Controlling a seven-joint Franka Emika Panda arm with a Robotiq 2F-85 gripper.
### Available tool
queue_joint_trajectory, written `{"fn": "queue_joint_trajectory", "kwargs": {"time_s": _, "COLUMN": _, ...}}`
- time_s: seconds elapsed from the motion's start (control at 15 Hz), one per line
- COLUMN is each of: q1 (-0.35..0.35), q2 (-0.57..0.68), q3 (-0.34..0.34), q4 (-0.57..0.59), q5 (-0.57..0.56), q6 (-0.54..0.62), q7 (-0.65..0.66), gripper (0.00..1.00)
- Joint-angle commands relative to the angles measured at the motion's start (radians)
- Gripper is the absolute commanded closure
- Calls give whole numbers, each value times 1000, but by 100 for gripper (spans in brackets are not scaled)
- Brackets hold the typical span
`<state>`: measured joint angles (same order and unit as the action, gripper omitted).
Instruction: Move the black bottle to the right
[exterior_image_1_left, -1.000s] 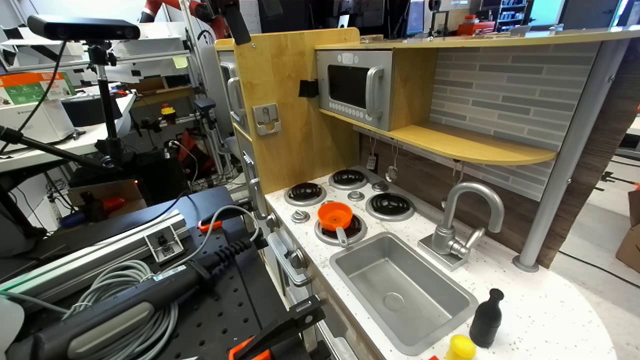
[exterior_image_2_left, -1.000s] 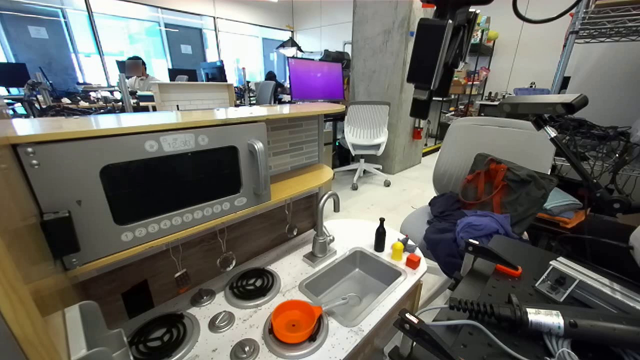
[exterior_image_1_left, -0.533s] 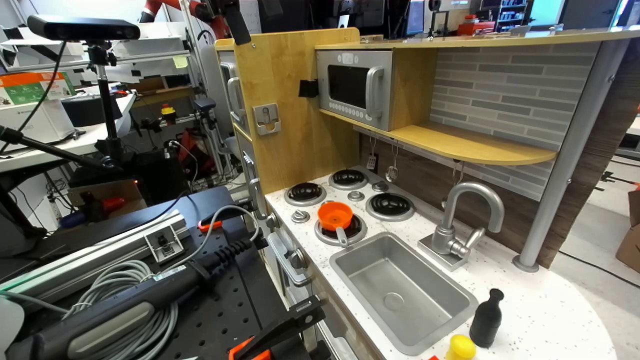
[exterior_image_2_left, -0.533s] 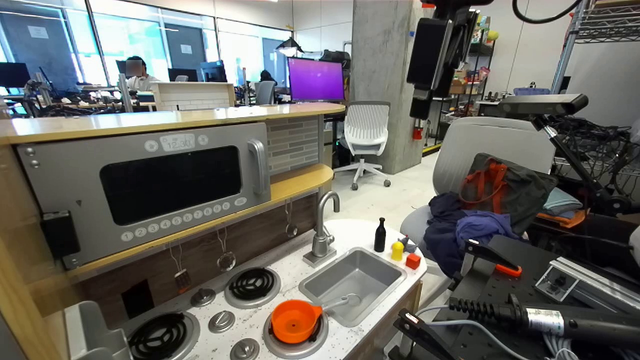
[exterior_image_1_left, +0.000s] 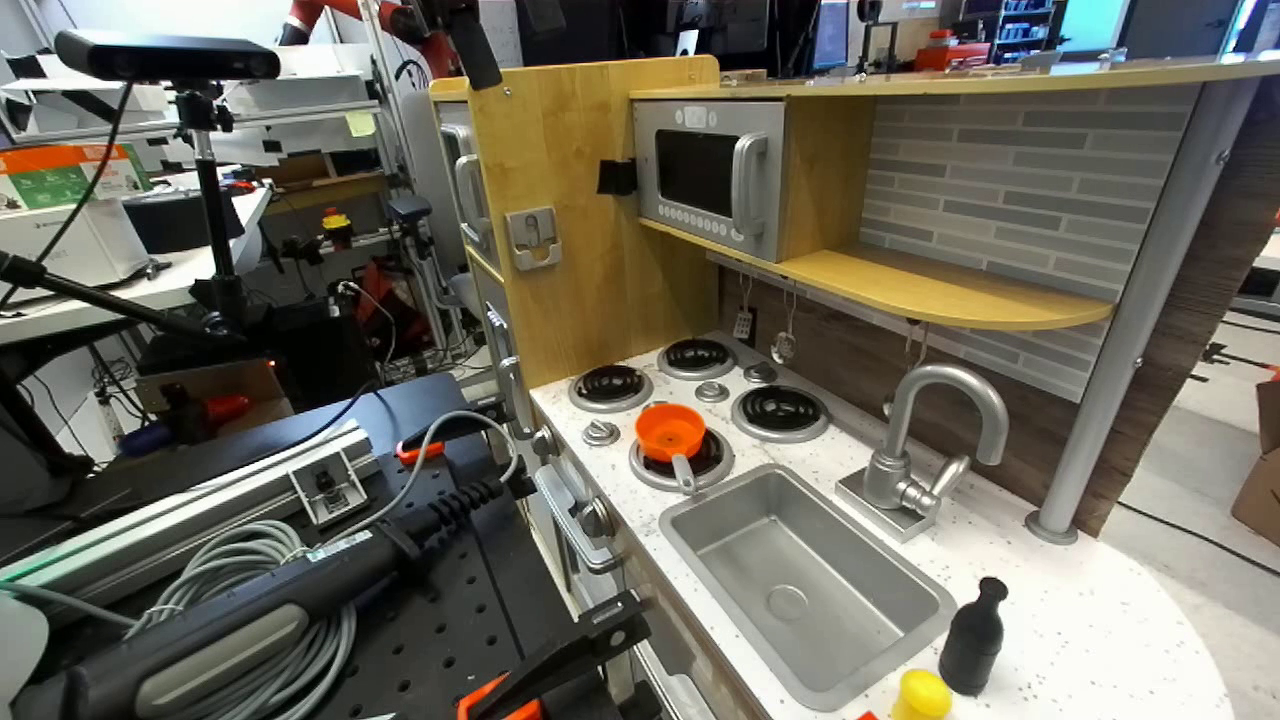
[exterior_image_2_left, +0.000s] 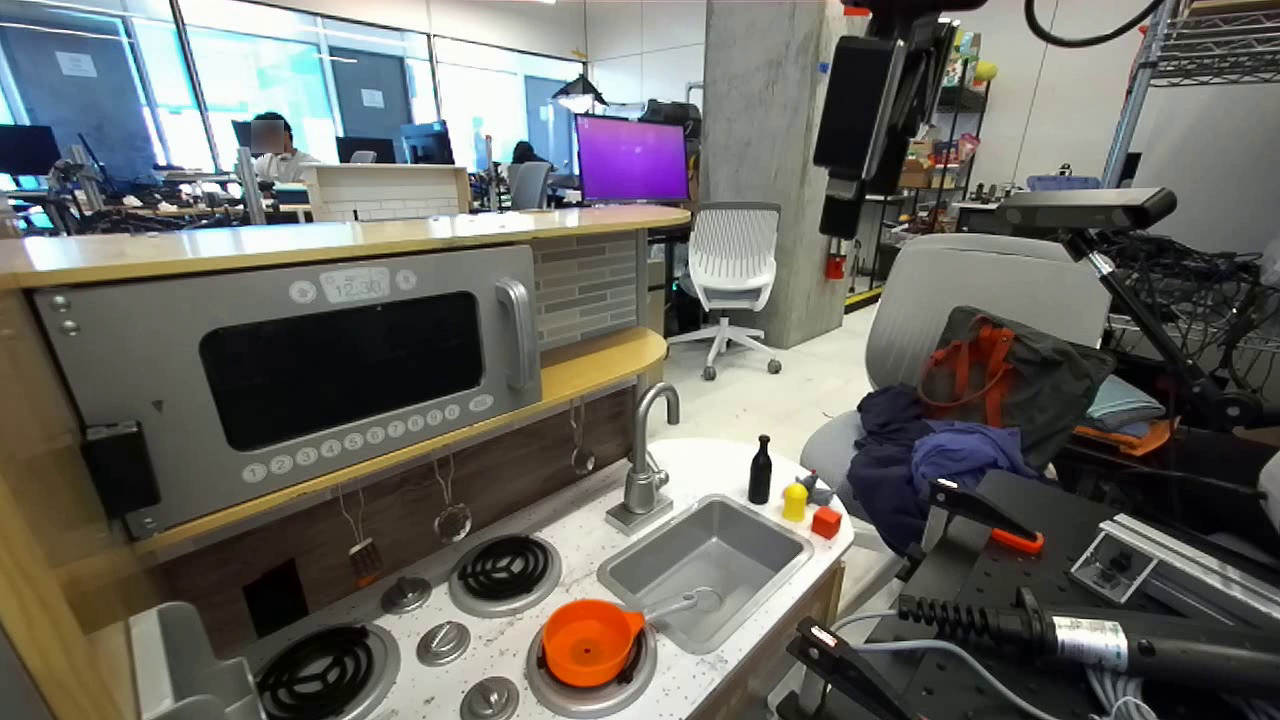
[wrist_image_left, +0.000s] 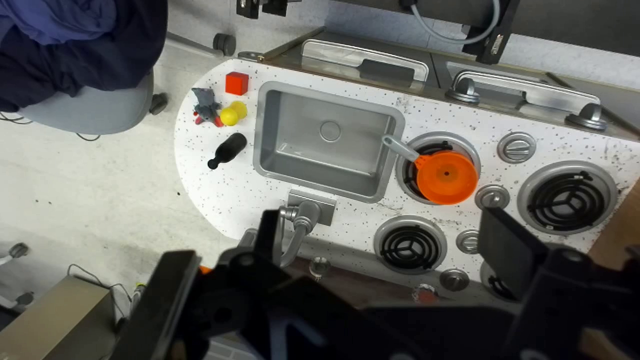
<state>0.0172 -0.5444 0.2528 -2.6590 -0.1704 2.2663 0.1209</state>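
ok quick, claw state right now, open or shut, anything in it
Claw: open, holding nothing; the black bottle stands apart from it on the speckled white countertop.

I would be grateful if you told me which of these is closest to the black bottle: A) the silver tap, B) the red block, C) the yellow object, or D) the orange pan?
C: in the wrist view the yellow object is right next to the black bottle, with a narrow gap between, while the red block lies past it and the orange pan is across the sink.
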Motion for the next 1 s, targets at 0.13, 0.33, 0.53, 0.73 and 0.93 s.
{"fn": "queue_joint_trajectory", "kwargs": {"time_s": 0.13, "q1": -3, "q2": -2, "q3": -38, "q4": 9, "q5": -39, "q6": 6, "q7": 32, "gripper": 0}}
{"fn": "queue_joint_trajectory", "kwargs": {"time_s": 0.33, "q1": -24, "q2": 46, "q3": -80, "q4": 6, "q5": -32, "q6": 104, "q7": 26, "gripper": 0}}
{"fn": "queue_joint_trajectory", "kwargs": {"time_s": 0.53, "q1": -47, "q2": 157, "q3": -122, "q4": 18, "q5": -29, "q6": 174, "q7": -5, "gripper": 0}}
{"fn": "queue_joint_trajectory", "kwargs": {"time_s": 0.73, "q1": -63, "q2": 307, "q3": -165, "q4": 42, "q5": -29, "q6": 264, "q7": -54, "gripper": 0}}
{"fn": "queue_joint_trajectory", "kwargs": {"time_s": 0.93, "q1": -65, "q2": 454, "q3": -214, "q4": 83, "q5": -7, "q6": 346, "q7": -121, "gripper": 0}}
